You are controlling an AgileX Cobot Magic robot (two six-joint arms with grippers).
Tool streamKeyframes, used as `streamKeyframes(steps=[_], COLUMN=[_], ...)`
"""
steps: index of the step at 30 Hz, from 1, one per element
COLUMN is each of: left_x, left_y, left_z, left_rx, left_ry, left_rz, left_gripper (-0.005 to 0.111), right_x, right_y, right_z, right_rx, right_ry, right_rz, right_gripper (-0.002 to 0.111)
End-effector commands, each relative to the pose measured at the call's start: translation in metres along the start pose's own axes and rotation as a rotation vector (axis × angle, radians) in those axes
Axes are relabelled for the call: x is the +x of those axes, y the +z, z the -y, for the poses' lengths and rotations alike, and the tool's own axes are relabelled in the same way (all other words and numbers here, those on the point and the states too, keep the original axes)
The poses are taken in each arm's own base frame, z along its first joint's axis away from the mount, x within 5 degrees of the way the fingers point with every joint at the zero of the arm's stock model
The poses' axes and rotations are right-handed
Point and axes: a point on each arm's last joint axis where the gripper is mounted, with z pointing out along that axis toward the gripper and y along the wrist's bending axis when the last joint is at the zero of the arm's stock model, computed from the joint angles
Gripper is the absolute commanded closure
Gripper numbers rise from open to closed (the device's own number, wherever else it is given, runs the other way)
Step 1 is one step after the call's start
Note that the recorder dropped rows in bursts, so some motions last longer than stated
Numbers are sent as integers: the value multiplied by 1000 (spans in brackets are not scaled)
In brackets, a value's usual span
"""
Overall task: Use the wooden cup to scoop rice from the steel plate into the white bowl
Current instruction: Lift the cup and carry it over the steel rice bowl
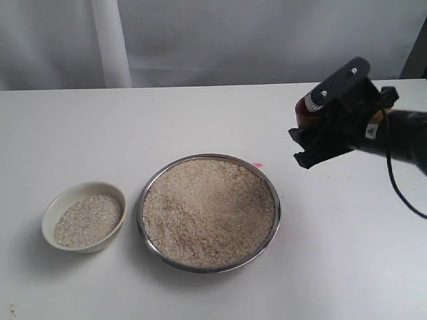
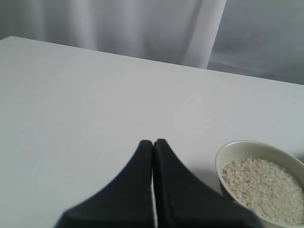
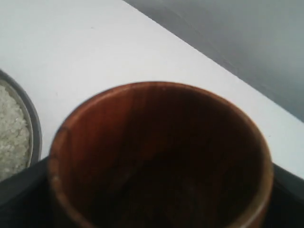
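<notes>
Right of the wide, shiny steel plate of beige rice, the right gripper clamps the empty reddish-brown wooden cup, which a steep plunge could send scattering grains short of the small cream-white bowl.

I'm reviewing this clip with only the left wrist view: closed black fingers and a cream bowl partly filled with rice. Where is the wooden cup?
Observer: In the right end effector, which grips the wooden cup off to the side of the steel plate, not over it.
Operator: Is the cup loaded?
Observer: No grains show in the part of its inside that the right wrist view catches.
Operator: And the plate?
Observer: It holds rice nearly to its rim. In the exterior view it sits just right of the white bowl, apart from it.
</notes>
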Motion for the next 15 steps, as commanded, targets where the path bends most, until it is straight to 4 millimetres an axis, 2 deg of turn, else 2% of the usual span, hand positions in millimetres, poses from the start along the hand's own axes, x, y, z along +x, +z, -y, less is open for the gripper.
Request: streamKeyframes(steps=[1, 3, 8, 11, 15], left_x=[-2, -2, -2, -2, -2], left_y=[-1, -1, -1, -1, -1], left_z=[1, 1, 1, 1, 1], left_rx=[9, 9, 9, 9, 9], left_ry=[-6, -6, -6, -6, -6], left_rz=[10, 10, 10, 10, 10], left_gripper=[107, 107, 107, 107, 107], right_x=[-48, -72, -105, -118, -122], right_y=[-34, -42, -42, -33, -9], right_z=[10, 4, -20, -42, -70], right_rx=[7, 13, 51, 81, 111], right_ry=[-322, -531, -877, -1055, -1264], right_rz=[-161, -240, -333, -333, -370], right_gripper=[108, 108, 108, 108, 108])
